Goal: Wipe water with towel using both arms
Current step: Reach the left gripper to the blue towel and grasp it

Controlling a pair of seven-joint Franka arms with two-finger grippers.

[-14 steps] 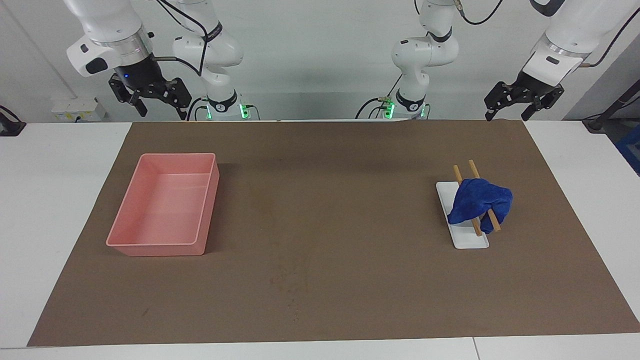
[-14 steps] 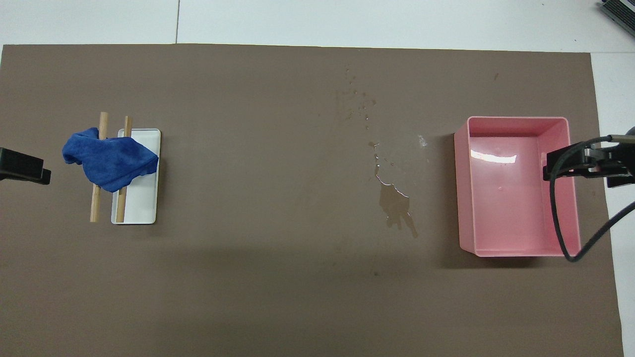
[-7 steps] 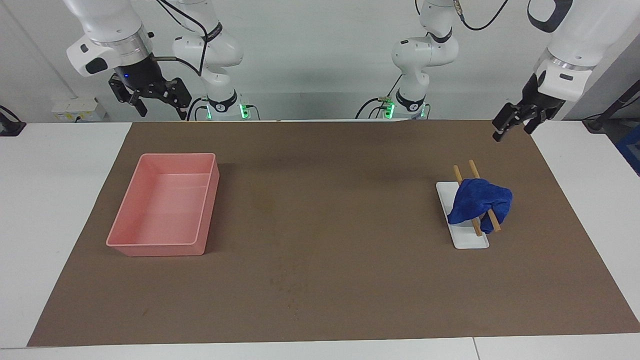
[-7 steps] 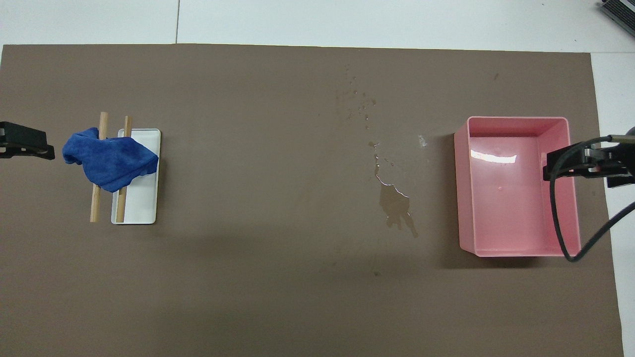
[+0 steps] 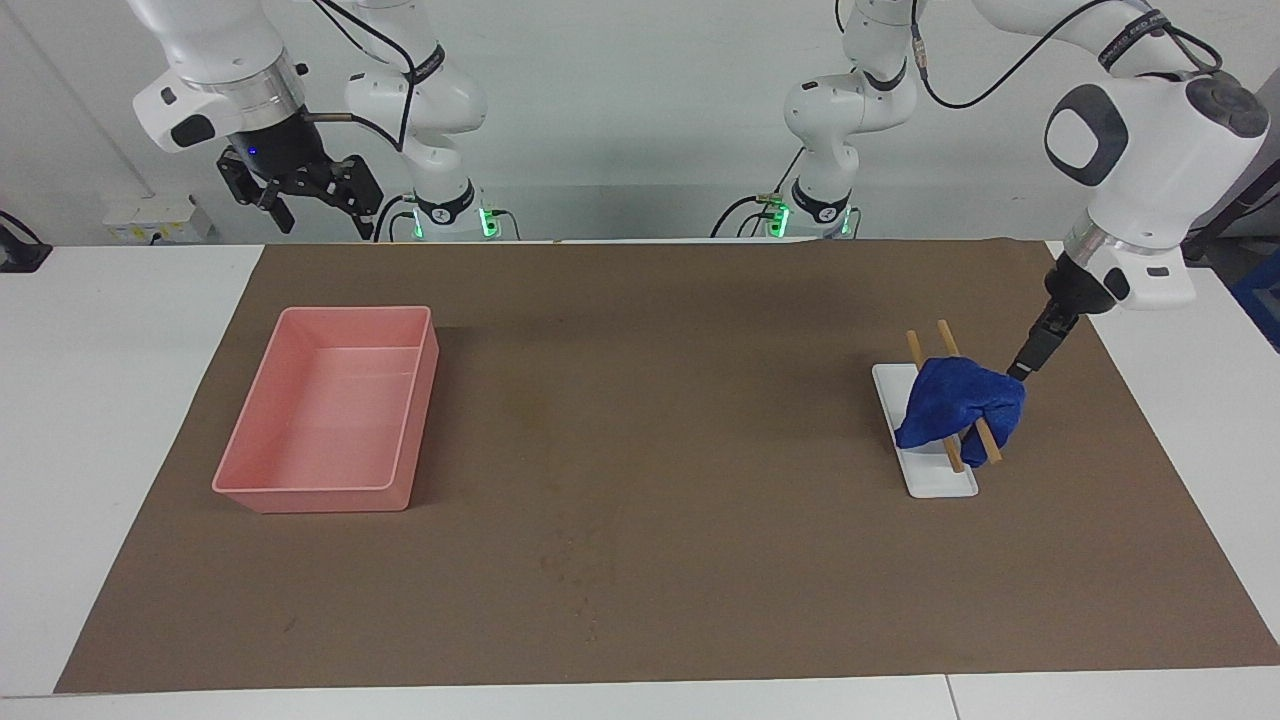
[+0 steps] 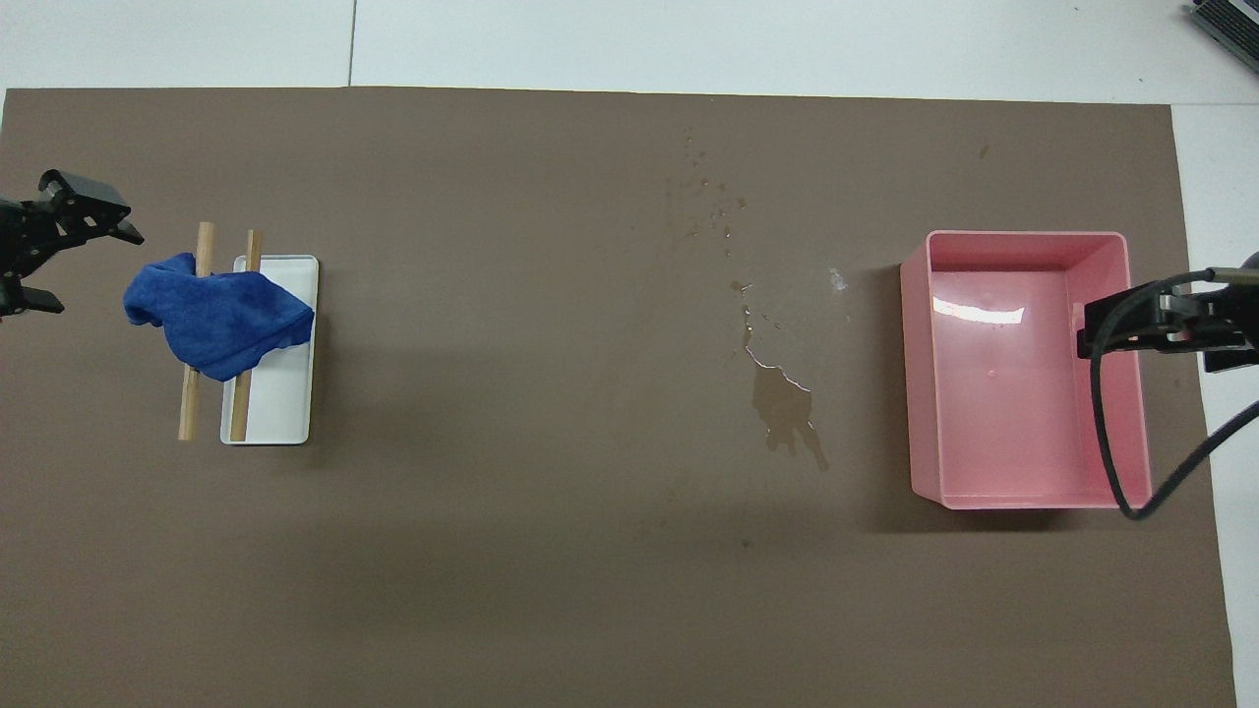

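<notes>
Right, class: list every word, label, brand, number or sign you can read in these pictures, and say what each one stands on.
None can be read.
Black band on the left arm: pale lettering, too small to read.
Towel, white tray, pink tray, brown mat: no text on any.

Towel [image 5: 958, 404] on sticks [image 5: 981, 432] across dish [image 5: 930, 478]; left gripper [image 5: 1030, 362] beside

- My left pincer [image 6: 39, 246] is cut by the overhead view's edge, so only its black tips show there
- My right pincer [image 6: 1161, 324] runs off the edge too
- The towel [image 5: 958, 405] hides the middle of the two wooden sticks [image 5: 915, 345] and part of the white tray [image 5: 940, 480]
- Across the surface, my left pincer is edge-on beside the towel; contact unclear
</notes>
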